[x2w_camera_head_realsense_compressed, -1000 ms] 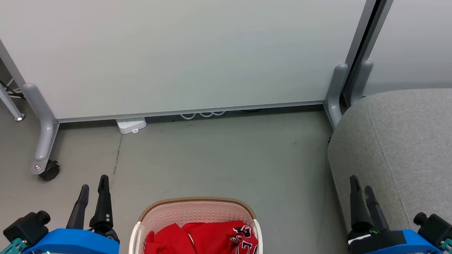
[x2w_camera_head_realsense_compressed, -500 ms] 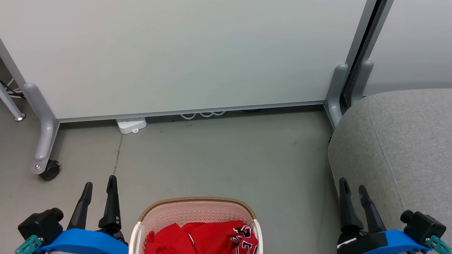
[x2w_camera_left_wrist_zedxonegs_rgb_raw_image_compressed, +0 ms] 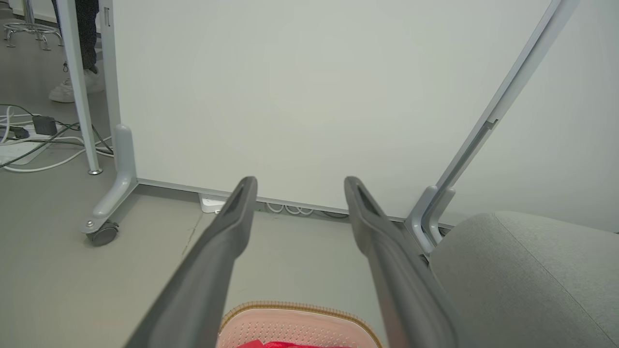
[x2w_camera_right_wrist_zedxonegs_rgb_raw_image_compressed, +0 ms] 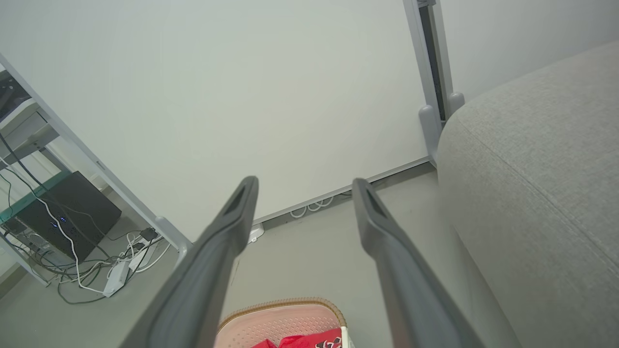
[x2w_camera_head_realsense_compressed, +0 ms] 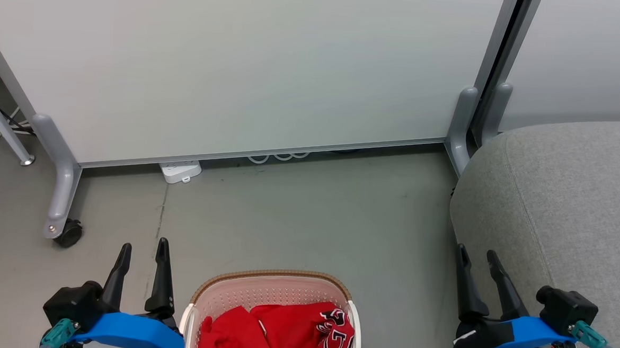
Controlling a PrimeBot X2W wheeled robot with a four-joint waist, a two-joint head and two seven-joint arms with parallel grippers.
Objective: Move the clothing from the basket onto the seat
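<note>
**Red clothing in the basket, both grippers held wide**

The basket (x2w_camera_head_realsense_compressed: 273, 274) is seen at the bottom edge of the head view. Only its far half is shown, the near half being cut off by the frame. The clothing (x2w_camera_head_realsense_compressed: 280, 331) is heaped inside it, bright red, with black-and-white lettering on the piece toward the basket's right. The marks are possibly numerals, but they are clipped by the frame and cannot be read. How many garments are piled there cannot be told.

The left gripper (x2w_camera_head_realsense_compressed: 144, 244) is held just left of the basket, over the floor (x2w_camera_head_realsense_compressed: 313, 222), its fingers spread wide apart. The right gripper (x2w_camera_head_realsense_compressed: 477, 251) is held well to the basket's right, jaws likewise spread, against the front edge of the seat (x2w_camera_head_realsense_compressed: 563, 198). Whether its fingers touch the upholstery cannot be made out. The seat is found right of the basket and apart from it, grey fabric with a stitched seam, its right part lost off the frame.

Beyond the basket a pale partition panel (x2w_camera_head_realsense_compressed: 241, 59) is stood on grey feet, with a caster (x2w_camera_head_realsense_compressed: 68, 234) at its left foot and a white power strip (x2w_camera_head_realsense_compressed: 180, 171) tucked at its lower edge. In the left wrist view a white shoe (x2w_camera_left_wrist_zedxonegs_rgb_raw_image_compressed: 72, 89) is glimpsed far beyond the basket's left, past the panel.
</note>
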